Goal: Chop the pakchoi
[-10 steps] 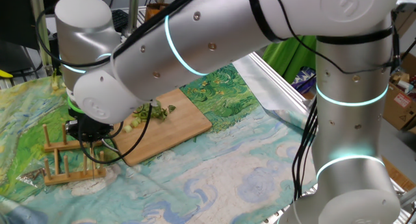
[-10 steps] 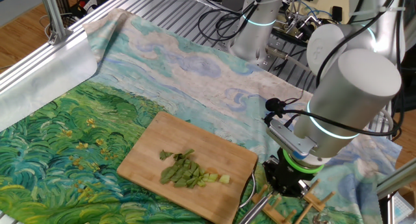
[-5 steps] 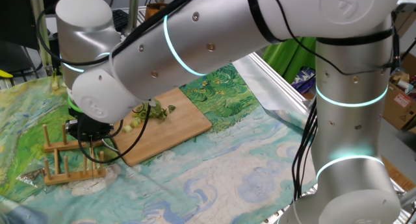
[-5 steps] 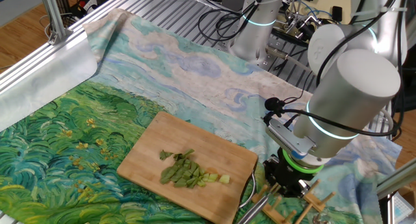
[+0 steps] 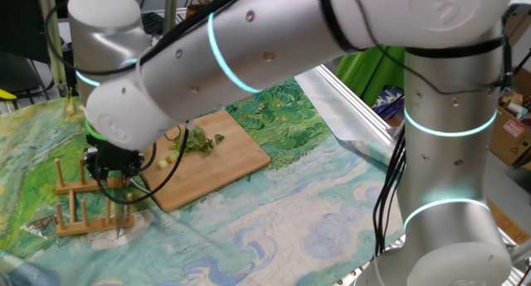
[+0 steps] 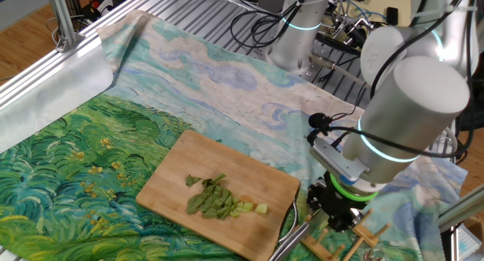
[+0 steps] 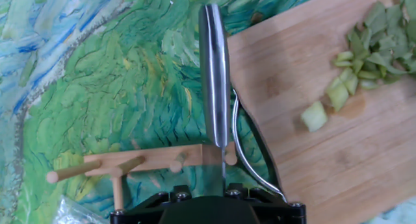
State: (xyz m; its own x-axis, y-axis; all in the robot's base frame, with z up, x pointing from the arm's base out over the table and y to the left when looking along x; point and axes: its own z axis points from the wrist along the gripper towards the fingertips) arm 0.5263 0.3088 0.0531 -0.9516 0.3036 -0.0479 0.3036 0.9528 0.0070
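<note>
pakchoi pieces lie in a strip slanting across the board; gripper state unclear.

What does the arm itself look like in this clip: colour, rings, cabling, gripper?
The arm is glossy silver-white, built of thick rounded cylinders with glowing cyan-white light rings at the joints and small dark screw dots. Black cables loop along it. The wrist has a green band above a black gripper.

Pale-green and dark-green pakchoi pieces lie on a tan wooden cutting board; the tablecloth swirls green, blue and white.
</note>
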